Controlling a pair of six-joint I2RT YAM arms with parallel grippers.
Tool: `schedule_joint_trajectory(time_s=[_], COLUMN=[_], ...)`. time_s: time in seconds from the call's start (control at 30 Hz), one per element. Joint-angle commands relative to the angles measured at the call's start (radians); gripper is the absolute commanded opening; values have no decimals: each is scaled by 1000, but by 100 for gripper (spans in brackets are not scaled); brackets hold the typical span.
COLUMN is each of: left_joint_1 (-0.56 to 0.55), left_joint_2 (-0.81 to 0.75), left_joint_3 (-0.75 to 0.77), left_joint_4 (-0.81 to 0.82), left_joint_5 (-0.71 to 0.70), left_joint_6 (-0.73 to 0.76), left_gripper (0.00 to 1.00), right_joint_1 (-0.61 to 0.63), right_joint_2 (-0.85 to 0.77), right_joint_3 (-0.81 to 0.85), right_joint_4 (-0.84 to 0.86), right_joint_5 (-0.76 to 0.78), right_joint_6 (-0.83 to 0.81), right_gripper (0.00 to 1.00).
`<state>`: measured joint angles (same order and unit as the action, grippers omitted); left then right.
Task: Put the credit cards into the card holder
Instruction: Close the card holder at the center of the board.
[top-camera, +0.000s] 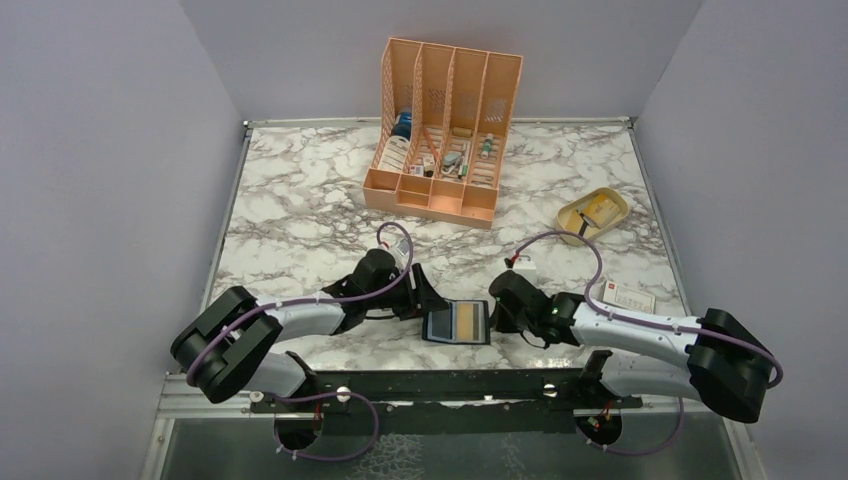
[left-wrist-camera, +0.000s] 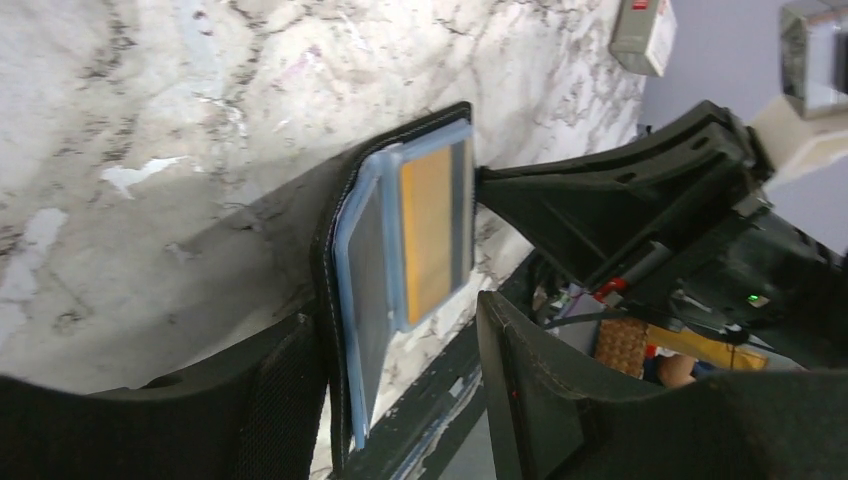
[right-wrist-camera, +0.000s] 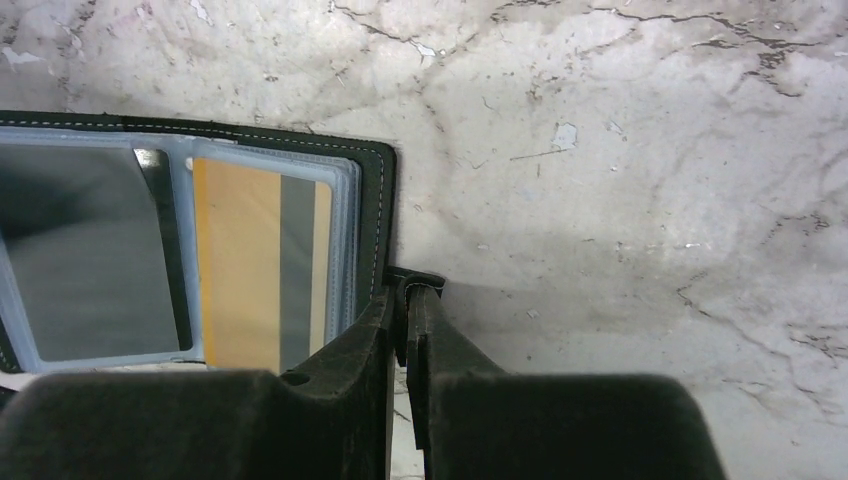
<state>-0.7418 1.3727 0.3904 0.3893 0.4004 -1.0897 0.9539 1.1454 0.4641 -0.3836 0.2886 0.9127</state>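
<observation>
The right fingers (right-wrist-camera: 345, 365) pinch the black tab (right-wrist-camera: 421, 283) of the open card holder (right-wrist-camera: 379, 200).

Top external: fixed and high on the near side, behind the arm bases (top-camera: 297, 430), facing down and toward the far wall (top-camera: 300, 50). It is distant, with the whole table (top-camera: 300, 210) in frame.

Left wrist: very near and low over the table. It faces right, along the left gripper (left-wrist-camera: 395, 310) and across the card holder (left-wrist-camera: 400, 240), to the right gripper (left-wrist-camera: 482, 178) beyond. The picture appears rolled, perhaps a quarter turn.

Right wrist: very near, facing almost straight down past its own fingertips. The card holder's right half sits at frame left.

Shared: all three views take in the card holder, and both wrist views show its right half.
</observation>
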Motion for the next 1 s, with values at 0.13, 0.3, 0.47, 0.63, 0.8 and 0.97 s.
schedule_joint_trajectory(time_s=[0.13,0.3,0.47,0.63,0.8,0.97], left_joint_1=[-47,-76,-103,-105,-105,-104], left_joint_2=[-50,-13,35,85,127,160], left_joint_3=[41,61,102,112,126,131], left_joint_4=[62,77,85,88,86,85], left_joint_5=[26,23,25,18,13,7], left_joint_6=[-43,-23,16,52,88,115], left_gripper=[54,53,52,46,43,29], right_joint_1=[2,2,2,1,2,1], right_joint_2=[13,67,107,75,34,-13], right_joint_3=[-57,-48,-30,-33,-32,-9], right_joint_4=[196,288,284,265,231,143], right_joint_5=[-85,-124,-122,-114,-111,-108], right_joint_6=[-11,-28,-35,-32,-34,-28], right_gripper=[5,4,4,7,13,23])
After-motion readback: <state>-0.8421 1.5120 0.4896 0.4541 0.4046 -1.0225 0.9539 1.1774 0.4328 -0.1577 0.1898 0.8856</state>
